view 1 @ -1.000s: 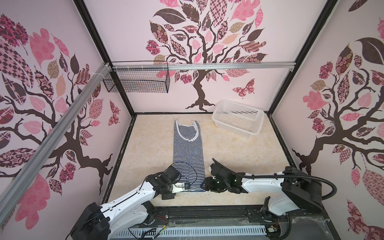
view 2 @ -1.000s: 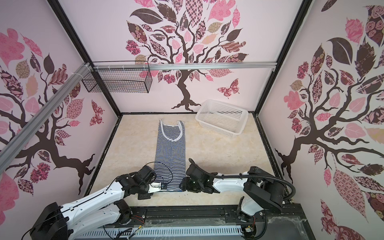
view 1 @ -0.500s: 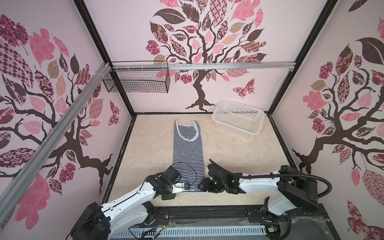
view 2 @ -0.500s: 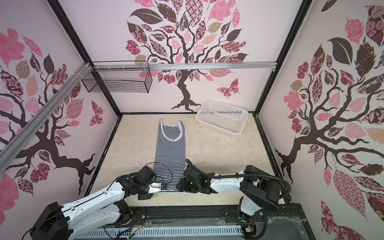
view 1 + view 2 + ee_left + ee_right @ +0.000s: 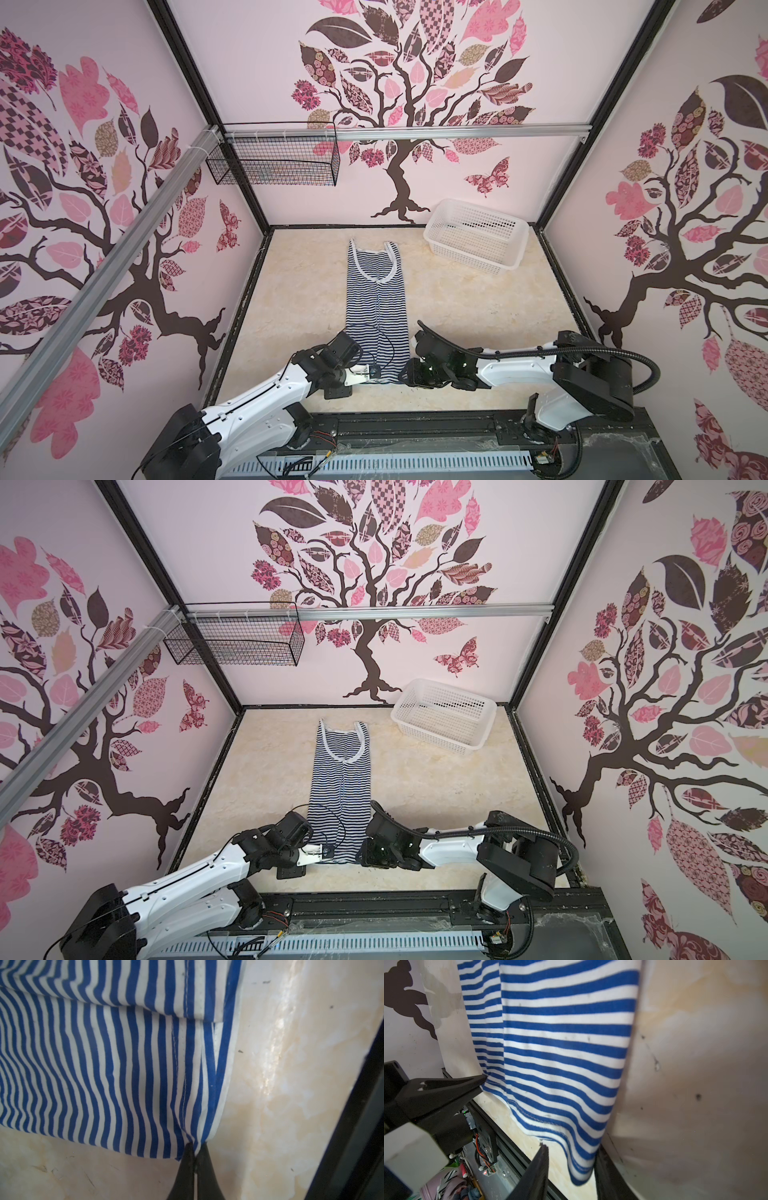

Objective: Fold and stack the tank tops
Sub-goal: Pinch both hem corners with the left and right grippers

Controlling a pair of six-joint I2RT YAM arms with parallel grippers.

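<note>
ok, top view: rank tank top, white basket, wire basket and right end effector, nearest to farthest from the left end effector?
1. tank top: near hem corner pinched in the left end effector.
2. right end effector: at the hem's other near corner.
3. white basket: far right corner.
4. wire basket: hung high, far left.

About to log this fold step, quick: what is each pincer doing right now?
Left pincer: closed on the tank top at a hem corner.
Right pincer: open, jaws either side of the other hem corner, not gripping yet.
</note>
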